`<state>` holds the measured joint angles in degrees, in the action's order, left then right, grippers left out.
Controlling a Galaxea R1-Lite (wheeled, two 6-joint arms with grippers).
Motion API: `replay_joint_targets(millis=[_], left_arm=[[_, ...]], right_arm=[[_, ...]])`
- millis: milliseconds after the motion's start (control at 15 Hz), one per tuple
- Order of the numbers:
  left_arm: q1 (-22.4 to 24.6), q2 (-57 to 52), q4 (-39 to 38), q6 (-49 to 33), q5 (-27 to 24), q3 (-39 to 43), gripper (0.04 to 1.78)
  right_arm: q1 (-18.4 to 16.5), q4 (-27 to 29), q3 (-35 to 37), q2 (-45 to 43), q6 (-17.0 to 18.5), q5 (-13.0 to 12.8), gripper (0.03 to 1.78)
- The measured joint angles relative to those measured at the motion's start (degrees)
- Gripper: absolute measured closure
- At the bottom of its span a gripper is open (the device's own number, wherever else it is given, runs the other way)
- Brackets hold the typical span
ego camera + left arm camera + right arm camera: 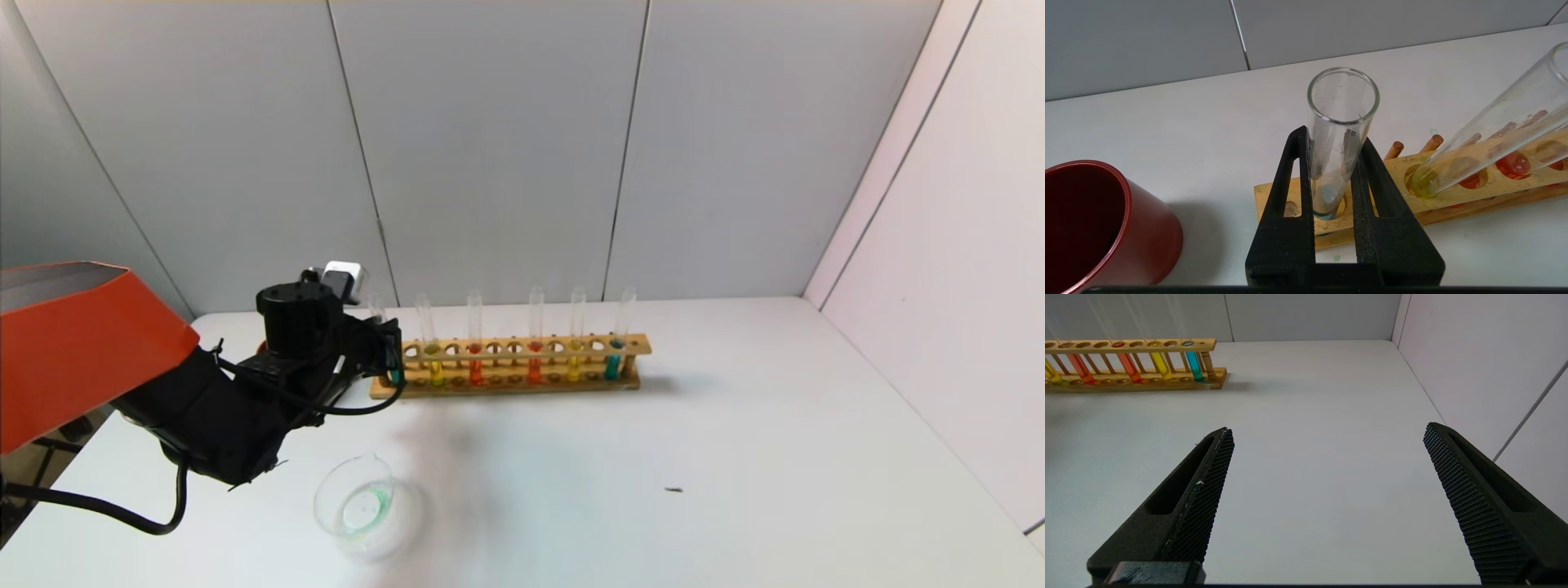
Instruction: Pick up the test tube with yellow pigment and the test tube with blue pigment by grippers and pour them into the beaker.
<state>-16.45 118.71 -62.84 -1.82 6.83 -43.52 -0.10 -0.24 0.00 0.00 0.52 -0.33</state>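
One left gripper [1333, 204] clamping blue-liquid tube [1337, 134], base hidden

**Rack at the back, beaker in front**

On the table [735, 457] the rack [522, 367] stands near the back wall, tubes upright in it. The left hand [1333, 163] is at the rack's left end, closed around a tube [1339, 134] seated there. The cup [1098, 228] stands left of the rack. The beaker [363, 506] sits in front, nearer the robot.
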Motion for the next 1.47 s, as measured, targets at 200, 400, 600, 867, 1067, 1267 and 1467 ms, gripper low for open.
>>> replay_joint_targets(millis=[200, 400, 600, 867, 1067, 1267, 1467], left_arm=[[-0.15, -1.18, 0.99, 0.0, 0.44, -0.27, 1.51], [-0.17, -2.43, 3.25, 0.02, 0.74, -1.49, 1.51], [-0.22, -3.91, 8.13, -0.02, 0.8, -3.78, 1.51], [-0.23, -6.62, 14.51, -0.02, 1.07, -7.46, 1.51], [-0.23, -9.25, 21.44, -0.07, 1.22, -11.65, 1.51], [-0.26, -12.31, 27.82, 0.06, 2.07, -16.07, 1.51], [-1.19, -15.68, 34.62, 0.22, 4.0, -20.64, 1.51]], right_arm=[[0.0, 0.02, 0.0, 0.0, 0.0, 0.0, 0.11], [0.0, 0.02, 0.0, 0.0, 0.0, 0.0, 0.11], [0.0, 0.02, 0.0, 0.0, -0.01, 0.0, 0.11], [0.0, 0.0, 0.0, 0.0, 0.0, 0.0, 0.11], [0.0, 0.0, 0.0, 0.0, 0.0, -0.02, 0.11], [0.0, 0.0, 0.0, 0.0, 0.0, 0.0, 0.11], [0.0, 0.0, 0.0, 0.0, 0.0, 0.0, 0.11]])
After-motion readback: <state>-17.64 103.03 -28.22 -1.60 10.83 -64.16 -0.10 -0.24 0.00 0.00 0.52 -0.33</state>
